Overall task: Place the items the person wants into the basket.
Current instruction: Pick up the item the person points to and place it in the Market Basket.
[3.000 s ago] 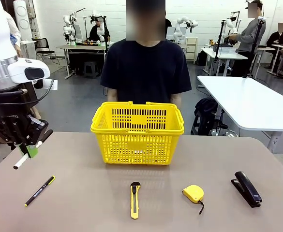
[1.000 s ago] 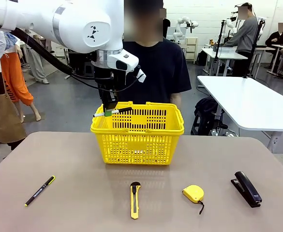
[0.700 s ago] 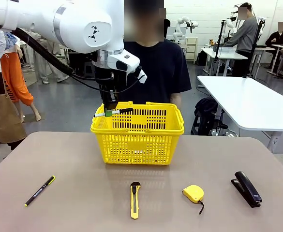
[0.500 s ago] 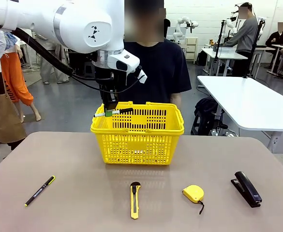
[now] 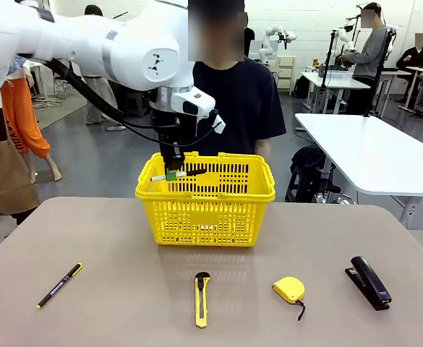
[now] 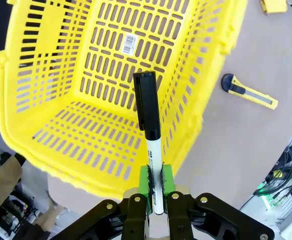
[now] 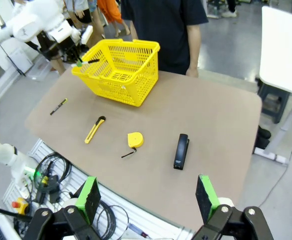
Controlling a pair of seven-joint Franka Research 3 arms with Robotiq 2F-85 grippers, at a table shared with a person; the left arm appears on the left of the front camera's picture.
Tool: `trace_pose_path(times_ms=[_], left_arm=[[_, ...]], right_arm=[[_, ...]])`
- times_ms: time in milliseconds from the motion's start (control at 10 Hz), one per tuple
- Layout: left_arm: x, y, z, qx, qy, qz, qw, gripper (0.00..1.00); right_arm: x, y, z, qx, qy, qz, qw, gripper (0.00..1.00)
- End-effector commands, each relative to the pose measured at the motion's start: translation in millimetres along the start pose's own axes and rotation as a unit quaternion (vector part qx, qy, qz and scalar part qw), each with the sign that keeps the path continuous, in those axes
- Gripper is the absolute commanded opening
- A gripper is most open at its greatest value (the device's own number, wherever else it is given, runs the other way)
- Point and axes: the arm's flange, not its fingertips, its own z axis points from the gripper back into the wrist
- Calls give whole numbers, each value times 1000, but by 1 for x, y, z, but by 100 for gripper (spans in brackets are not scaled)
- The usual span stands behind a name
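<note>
One barcode sticker (image 6: 129, 43) on basket (image 6: 210, 65), digits unreadable

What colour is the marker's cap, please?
Black cap, clearest in the left wrist view.

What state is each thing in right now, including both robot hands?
left hand, shut on the marker, over the basket
marker, capped, held over the basket
basket, upright, nothing inside
right hand, open, holding nothing
stapler, closed, on the table
tape measure, retracted, on the table
utility knife, lying on the table
pen, lying on the table
</note>
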Motion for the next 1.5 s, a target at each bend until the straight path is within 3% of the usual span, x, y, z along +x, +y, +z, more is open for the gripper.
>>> trace_pose_path(times_ms=[0, 600, 1000, 1300, 1400], left_arm=[[27, 24, -8, -17, 18, -15, 1000, 11], [56, 54, -67, -48, 43, -25, 998, 11], [66, 55, -99, -69, 65, -45, 994, 11], [65, 53, -101, -65, 68, -52, 994, 99], [65, 52, -101, -65, 68, -53, 994, 100]], right_arm=[[-3, 5, 7, 0, -4, 4, 1000, 100], [-3, 5, 7, 0, -4, 4, 1000, 100], [-3, 5, 7, 0, -4, 4, 1000, 100], [-3, 5, 7, 0, -4, 4, 1000, 100], [-3, 5, 7, 0, -4, 4, 1000, 100]])
